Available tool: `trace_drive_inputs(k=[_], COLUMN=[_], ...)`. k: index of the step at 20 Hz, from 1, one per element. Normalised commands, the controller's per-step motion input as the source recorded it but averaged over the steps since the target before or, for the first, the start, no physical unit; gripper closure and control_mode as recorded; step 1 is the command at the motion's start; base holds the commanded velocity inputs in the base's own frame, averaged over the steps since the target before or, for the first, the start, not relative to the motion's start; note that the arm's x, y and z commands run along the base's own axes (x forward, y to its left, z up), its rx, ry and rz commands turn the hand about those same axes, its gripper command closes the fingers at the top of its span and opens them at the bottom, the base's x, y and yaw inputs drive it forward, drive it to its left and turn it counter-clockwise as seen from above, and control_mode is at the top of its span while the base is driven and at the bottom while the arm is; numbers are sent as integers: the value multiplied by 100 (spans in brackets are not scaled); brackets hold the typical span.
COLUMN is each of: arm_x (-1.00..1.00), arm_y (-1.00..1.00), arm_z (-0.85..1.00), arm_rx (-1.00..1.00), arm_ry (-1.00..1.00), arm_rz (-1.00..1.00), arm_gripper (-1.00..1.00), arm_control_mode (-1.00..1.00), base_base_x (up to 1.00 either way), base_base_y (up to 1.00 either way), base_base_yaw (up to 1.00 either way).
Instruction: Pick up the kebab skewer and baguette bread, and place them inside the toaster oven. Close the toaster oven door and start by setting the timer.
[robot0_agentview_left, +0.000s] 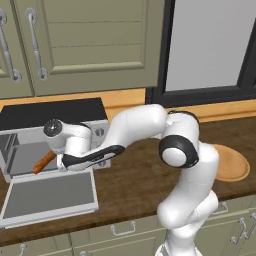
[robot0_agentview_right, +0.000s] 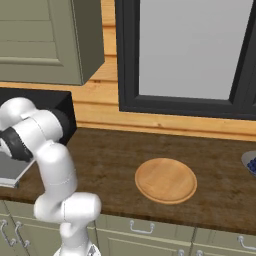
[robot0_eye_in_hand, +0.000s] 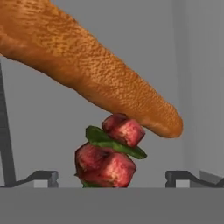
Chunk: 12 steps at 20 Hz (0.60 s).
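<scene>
Dark wooden counter (robot0_agentview_left: 135, 175), toaster oven (robot0_agentview_left: 50, 120) with door (robot0_agentview_left: 50, 197) dropped flat, my jaws (robot0_eye_in_hand: 112, 178) spread wide and empty, baguette (robot0_eye_in_hand: 87, 70) inside slanting across the skewer (robot0_eye_in_hand: 109, 153), loaf's tip toward me.

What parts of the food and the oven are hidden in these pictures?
- Long orange-brown baguette: left base view, the white arm covers part of it.
- Red meat skewer: hand view, its lower end is cut off by the bottom band.
- Silver toaster oven: left base view, the arm hides most of its knob column.
</scene>
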Motion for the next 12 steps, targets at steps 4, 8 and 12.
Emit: trace_drive_inputs(k=[4,8,12], arm_x=[0,-1,-32], arm_y=[0,0,3], arm_z=[61,54,21], arm_rx=[20,26,38], arm_ry=[0,-1,-13], arm_rz=[0,-1,-15], arm_gripper=[-100,-100,-100], arm_control_mode=[-100,-100,-100], base_base_x=[0,0,0], base_base_y=[0,0,0], base_base_yaw=[0,0,0])
